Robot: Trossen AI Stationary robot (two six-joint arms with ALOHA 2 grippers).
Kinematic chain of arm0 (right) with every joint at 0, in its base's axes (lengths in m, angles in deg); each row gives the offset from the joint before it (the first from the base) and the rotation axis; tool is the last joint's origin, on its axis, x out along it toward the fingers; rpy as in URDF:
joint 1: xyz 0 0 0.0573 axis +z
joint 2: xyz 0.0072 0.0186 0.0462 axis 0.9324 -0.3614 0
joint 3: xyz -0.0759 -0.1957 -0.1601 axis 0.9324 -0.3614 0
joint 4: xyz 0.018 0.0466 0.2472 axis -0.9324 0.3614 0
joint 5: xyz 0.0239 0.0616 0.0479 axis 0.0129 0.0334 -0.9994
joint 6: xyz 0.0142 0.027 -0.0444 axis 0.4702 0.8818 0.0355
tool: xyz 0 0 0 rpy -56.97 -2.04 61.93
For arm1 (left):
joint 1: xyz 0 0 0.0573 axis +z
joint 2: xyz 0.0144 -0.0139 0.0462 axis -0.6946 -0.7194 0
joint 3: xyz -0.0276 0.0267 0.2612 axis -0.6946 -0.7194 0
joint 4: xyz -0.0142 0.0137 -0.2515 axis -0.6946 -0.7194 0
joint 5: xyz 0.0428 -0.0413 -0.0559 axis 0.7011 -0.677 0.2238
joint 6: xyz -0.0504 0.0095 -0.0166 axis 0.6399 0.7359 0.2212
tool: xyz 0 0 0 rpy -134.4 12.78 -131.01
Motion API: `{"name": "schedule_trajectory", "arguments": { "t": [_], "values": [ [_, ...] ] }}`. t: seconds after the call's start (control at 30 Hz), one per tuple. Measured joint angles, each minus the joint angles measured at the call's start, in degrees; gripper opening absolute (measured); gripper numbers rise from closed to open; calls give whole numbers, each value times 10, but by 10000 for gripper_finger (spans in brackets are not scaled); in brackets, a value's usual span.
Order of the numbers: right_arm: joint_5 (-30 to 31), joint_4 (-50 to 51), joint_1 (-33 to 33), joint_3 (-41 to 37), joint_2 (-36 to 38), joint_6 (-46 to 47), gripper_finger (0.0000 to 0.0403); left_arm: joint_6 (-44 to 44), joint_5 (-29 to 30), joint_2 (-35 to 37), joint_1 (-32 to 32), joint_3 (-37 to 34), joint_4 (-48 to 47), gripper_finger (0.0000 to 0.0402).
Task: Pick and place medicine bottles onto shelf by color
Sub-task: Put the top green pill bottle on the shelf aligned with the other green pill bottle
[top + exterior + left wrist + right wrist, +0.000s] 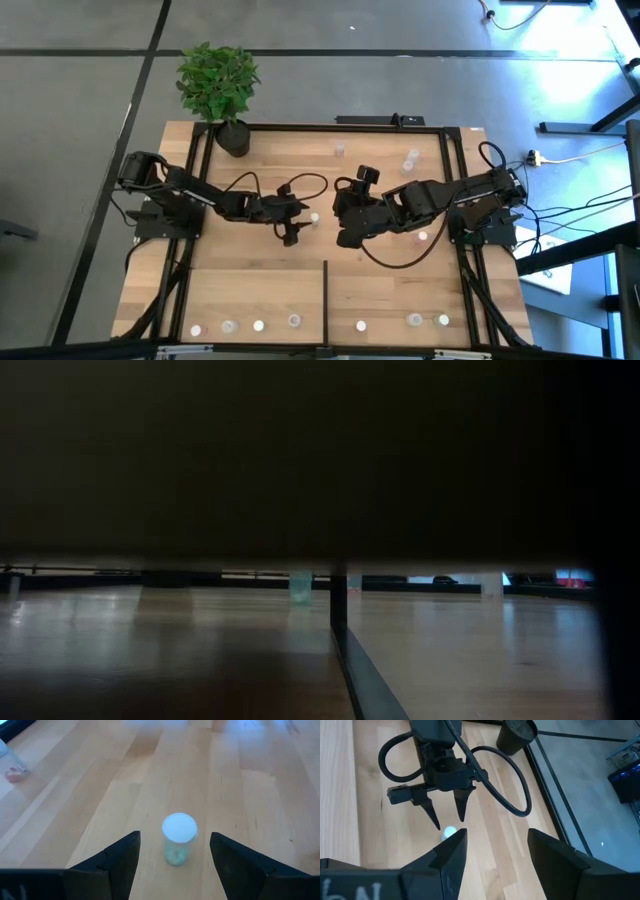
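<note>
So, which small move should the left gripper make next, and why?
Probably move forward a little and close. The left gripper is open, and a white-capped bottle stands upright between its fingers, not yet touched. The right gripper waits open nearby.

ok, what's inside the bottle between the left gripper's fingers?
Through the clear wall of the bottle, below its white cap, something pale greenish shows; individual pills can't be made out. The cap covers the top. The left gripper is open around it.
</note>
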Motion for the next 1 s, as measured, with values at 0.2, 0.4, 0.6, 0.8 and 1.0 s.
{"name": "schedule_trajectory", "arguments": {
  "t": [0.2,0.4,0.6,0.8,1.0],
  "values": [
    [0,0,0,0,0,0,210,0,0,0,-3,0,0,234],
    [0,-1,0,0,0,0,210,0,0,-14,-3,-1,5,234],
    [0,-4,0,0,0,0,210,0,0,-41,-2,0,44,234],
    [0,-6,0,0,0,0,210,0,0,-59,-1,-1,73,234],
    [0,-7,0,0,0,0,210,0,0,-82,1,-1,104,234]
  ]
}}
